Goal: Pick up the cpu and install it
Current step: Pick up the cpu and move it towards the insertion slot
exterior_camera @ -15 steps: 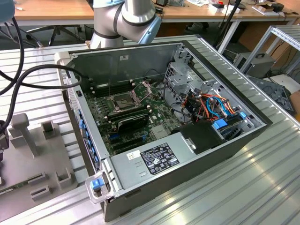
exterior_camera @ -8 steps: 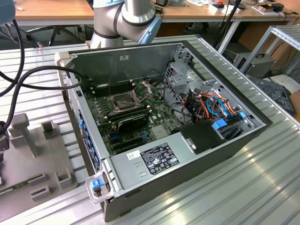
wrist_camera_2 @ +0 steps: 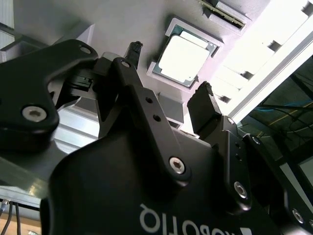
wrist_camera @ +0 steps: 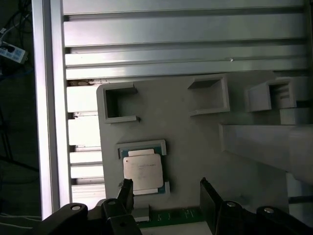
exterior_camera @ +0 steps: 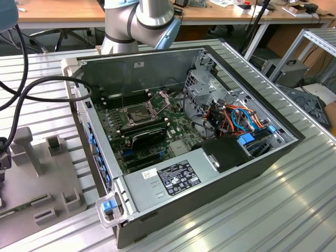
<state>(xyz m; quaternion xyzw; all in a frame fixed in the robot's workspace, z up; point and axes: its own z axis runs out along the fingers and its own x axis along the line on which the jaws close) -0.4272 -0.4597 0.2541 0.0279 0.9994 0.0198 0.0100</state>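
Note:
The cpu point(wrist_camera: 143, 170) is a small flat square chip with a silver-grey top, lying in a shallow corner-bracket seat on a grey fixture plate point(wrist_camera: 190, 142). The second wrist view shows the cpu point(wrist_camera_2: 182, 58) brightly lit. My gripper point(wrist_camera: 167, 192) hovers open above the plate, one black fingertip point(wrist_camera: 127, 188) beside the chip's edge and the other well off to the side. Nothing is between the fingers point(wrist_camera_2: 203, 98). In the exterior view the open computer case point(exterior_camera: 184, 131) shows the motherboard's cpu socket point(exterior_camera: 137, 112) with its metal frame raised.
The grey fixture plate point(exterior_camera: 31, 173) with raised blocks lies on the ribbed aluminium table point(exterior_camera: 294, 199), at the exterior view's left of the case. A thick black cable point(exterior_camera: 31, 89) runs from the arm across that side. A green board edge point(wrist_camera: 171, 215) lies near the chip.

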